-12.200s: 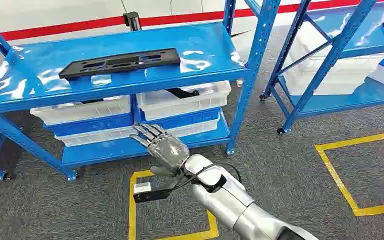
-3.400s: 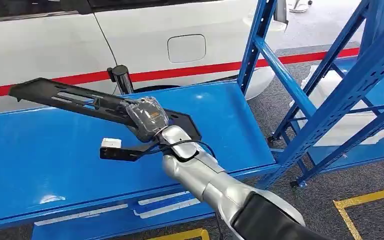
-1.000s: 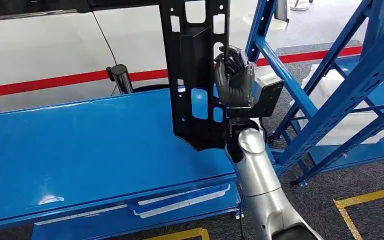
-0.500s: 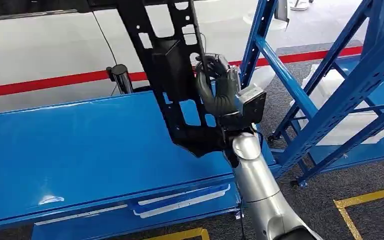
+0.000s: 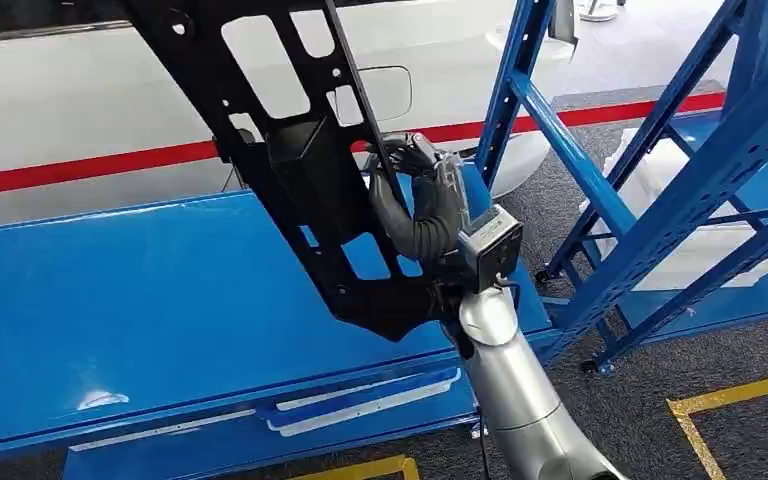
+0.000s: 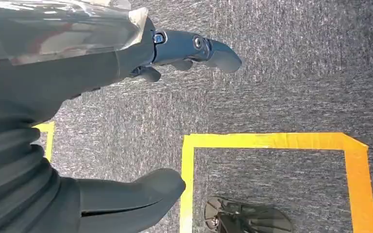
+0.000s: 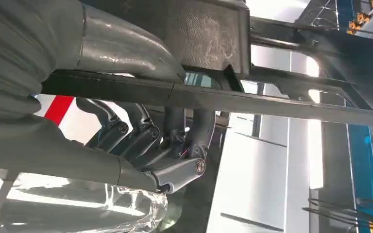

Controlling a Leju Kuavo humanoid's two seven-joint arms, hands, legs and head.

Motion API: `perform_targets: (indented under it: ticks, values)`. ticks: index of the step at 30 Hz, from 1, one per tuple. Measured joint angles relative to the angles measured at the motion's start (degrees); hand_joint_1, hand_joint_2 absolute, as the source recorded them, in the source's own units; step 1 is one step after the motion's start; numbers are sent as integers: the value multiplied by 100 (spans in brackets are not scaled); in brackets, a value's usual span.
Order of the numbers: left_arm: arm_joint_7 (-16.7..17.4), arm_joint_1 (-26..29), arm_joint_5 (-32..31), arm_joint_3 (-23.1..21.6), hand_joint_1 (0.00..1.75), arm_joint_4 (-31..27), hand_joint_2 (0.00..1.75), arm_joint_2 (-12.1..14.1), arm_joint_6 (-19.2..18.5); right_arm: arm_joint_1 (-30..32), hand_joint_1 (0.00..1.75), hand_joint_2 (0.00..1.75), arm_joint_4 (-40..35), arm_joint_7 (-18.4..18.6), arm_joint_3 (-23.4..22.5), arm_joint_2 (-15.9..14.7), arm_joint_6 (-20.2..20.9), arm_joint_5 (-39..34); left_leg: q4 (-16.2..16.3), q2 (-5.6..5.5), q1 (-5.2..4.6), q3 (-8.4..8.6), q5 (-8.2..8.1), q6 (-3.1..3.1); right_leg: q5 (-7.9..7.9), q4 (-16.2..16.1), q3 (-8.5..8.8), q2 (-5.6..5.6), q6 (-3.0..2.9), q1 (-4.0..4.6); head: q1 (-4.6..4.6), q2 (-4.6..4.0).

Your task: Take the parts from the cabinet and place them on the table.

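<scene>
No text, label, brand, number or sign can be read anywhere in these views; no surface carries legible writing.

The room is brightly and evenly lit from above. The glossy blue shelf (image 5: pixel 160 290) carries a small white glare patch near its front left edge and soft reflections farther back. The black part (image 5: pixel 300 170) is raised against the pale car body (image 5: pixel 80 110) and reads nearly as a silhouette, its cut-outs glowing. Close to the right hand (image 7: pixel 141 141), the background blows out white and near surfaces go soft. The carpet (image 6: pixel 296 73) under the left hand (image 6: pixel 194 48) looks sharp and grainy.
</scene>
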Motion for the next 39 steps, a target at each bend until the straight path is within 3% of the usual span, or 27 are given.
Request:
perform_targets:
  ticks: [2, 4, 5, 6, 8, 9, 10, 11, 12, 14, 15, 16, 19, 20, 22, 24, 25, 26, 27, 29, 30, 31, 34, 35, 36, 37, 39]
  values:
    - [-2, 0, 0, 13, 0, -2, 175, 0, -9, 6, 175, 175, -2, 0, 7, 0, 0, 0, 6, 0, -20, 0, -16, 28, -3, -5, 3, 0, 16, -27, 0, 0]
    - [-2, -7, 4, 39, 0, -2, 175, 4, -24, 7, 175, 175, -37, 0, 17, 0, -2, 13, -21, 0, -36, 9, 26, 89, 30, -24, 11, 2, 93, -31, 0, 0]
    - [-2, -15, 9, 46, 0, 0, 175, 0, -26, 15, 175, 175, -66, 0, 20, -2, -7, 24, -122, 21, 34, 60, 79, 151, -41, 27, -31, -5, 92, -7, 2, 0]
    - [-2, -31, 11, 50, 0, -2, 175, -13, -26, 13, 175, 175, -81, -4, 24, -2, -11, 24, -158, 29, 16, 76, 97, 161, -127, 169, -89, -5, 84, -16, 0, 0]
    - [-2, -46, 18, 74, 0, 0, 175, -13, -28, 16, 175, 175, -96, -4, 28, -9, -18, 24, -157, 35, 19, 62, 104, 186, -537, 1078, -531, -3, 7, -20, 15, 0]
    - [-2, -48, 20, 89, 0, -2, 175, -17, -28, 44, 175, 175, -96, -4, 28, -18, -17, 24, -156, 34, 19, 54, 104, 185, -711, 1613, -799, -3, 4, -26, 11, 0]
    - [-2, -48, 35, 96, 0, -2, 175, -17, -28, 72, 175, 175, -96, -4, 28, -26, -20, 24, -154, 34, 19, 51, 105, 183, -755, 1917, -954, -4, 43, -30, 13, 0]
    - [-2, -48, 50, 98, 0, 0, 175, -22, -28, 91, 175, 175, -96, -4, 28, -33, -20, 24, -153, 34, 24, 52, 105, 179, -698, 1914, -966, -5, 91, -45, 13, 0]
    - [0, -48, 61, 101, 0, 0, 175, -28, -28, 97, 175, 175, -96, -4, 28, -39, -20, 24, -142, 31, 36, 52, 106, 172, -512, 1623, -841, -7, 177, -69, 13, 0]
    - [0, -48, 79, 105, 0, 0, 175, -46, -31, 94, 175, 175, -107, -4, 31, -39, -20, 24, -83, 24, 77, 46, 83, 109, -36, 525, -308, -38, 343, -138, 13, 0]
    - [0, -50, 83, 105, 0, -2, 175, -42, -33, 92, 175, 175, -109, -4, 31, -39, -20, 24, -39, 18, 71, 27, 65, 62, 7, 173, -154, -57, 364, -168, 18, 0]
    - [0, -59, 98, 111, 0, -2, 175, -33, -33, 98, 175, 175, -111, -4, 39, -33, -20, 24, -9, 0, 49, -32, 66, 3, 61, 266, -112, 18, 273, -61, 17, 0]
    - [0, -52, 98, 129, 0, -2, 175, -42, -33, 110, 175, 175, -131, -4, 41, -44, -22, 28, 34, -17, 55, -72, 138, -107, 67, 295, -247, 20, 196, -67, 22, 0]
    - [0, -52, 98, 140, 0, -2, 175, -28, -33, 106, 175, 175, -131, -4, 41, -46, -22, 33, 56, -10, 77, -106, 108, -125, 102, 272, -266, 13, 128, -150, 17, 0]
    - [0, -52, 98, 142, 0, -2, 175, -37, -33, 99, 175, 175, -142, -4, 46, -39, -22, 31, 485, 12, 91, -284, -339, -171, 172, 272, -349, 1, -24, -118, 4, 0]
    - [0, -52, 96, 142, 0, -2, 175, -37, -33, 106, 175, 175, -142, -4, 46, -42, -22, 33, 1409, 14, 98, -630, -857, -214, 235, 276, -456, -17, -116, -67, 4, 0]
    - [0, -51, 96, 142, 0, -2, 175, -37, -33, 119, 175, 175, -142, -4, 46, -44, -20, 33, 1759, 13, 97, -740, -990, -217, 272, 278, -509, -24, -152, -40, 2, 0]
    - [0, -52, 96, 144, 0, -2, 175, -37, -33, 135, 175, 175, -142, -4, 46, -46, -22, 33, 1826, 13, 96, -708, -967, -204, 306, 278, -554, -25, -159, -13, 2, 0]
    - [0, -52, 96, 144, 0, -2, 175, -35, -33, 140, 175, 175, -142, -4, 48, -46, -22, 33, 1628, 13, 95, -543, -825, -172, 344, 278, -594, -24, -167, 8, 2, 0]
    - [-2, -55, 96, 144, 0, -2, 175, -35, -33, 133, 175, 175, -144, -4, 48, -46, -22, 33, 698, 9, 68, 86, -453, -61, 405, 277, -645, -14, -162, 49, 2, 0]
    - [-2, -68, 94, 146, 0, -4, 175, -31, -33, 131, 175, 175, -151, -4, 48, -44, -22, 33, 144, 2, 33, 442, -431, 36, 433, 277, -649, -16, -159, 40, 2, 0]
    - [-7, -79, 87, 146, 0, -15, 175, -4, -42, 126, 175, 175, -162, -4, 48, -46, -20, 42, 21, 28, 12, 519, -488, 46, 472, 269, -671, -18, -99, 64, 11, 0]
    - [-42, -77, 61, 144, 0, -20, 175, 2, -79, 121, 175, 175, -162, -4, 66, -46, -35, 83, 4, 17, -80, 462, -373, 121, 566, 242, -671, -48, 20, -12, 4, 0]
    - [-46, -71, 61, 146, 0, -20, 175, 4, -87, 125, 175, 175, -162, -4, 66, -48, -39, 92, -120, 31, -69, 450, -246, 178, 619, 199, -688, -43, 55, 48, 7, 0]
    - [-54, -82, 59, 149, 0, -20, 175, 2, -96, 131, 175, 175, -162, -6, 68, -59, -44, 92, -206, 94, -10, 446, -135, 169, 503, 286, -748, -45, 40, 38, 6, 0]
    - [-61, -86, 61, 149, 0, -22, 175, 0, -101, 123, 175, 175, -164, -13, 70, -63, -55, 92, -239, 85, -6, 369, -58, 238, 228, 524, -883, -40, -16, 47, 29, 0]
    - [-70, -87, 61, 151, 0, -24, 175, -11, -111, 141, 175, 175, -164, -44, 70, -87, -61, 101, -236, 91, -7, 229, 44, 211, -277, 1285, -1101, -40, -62, 9, 35, 0]
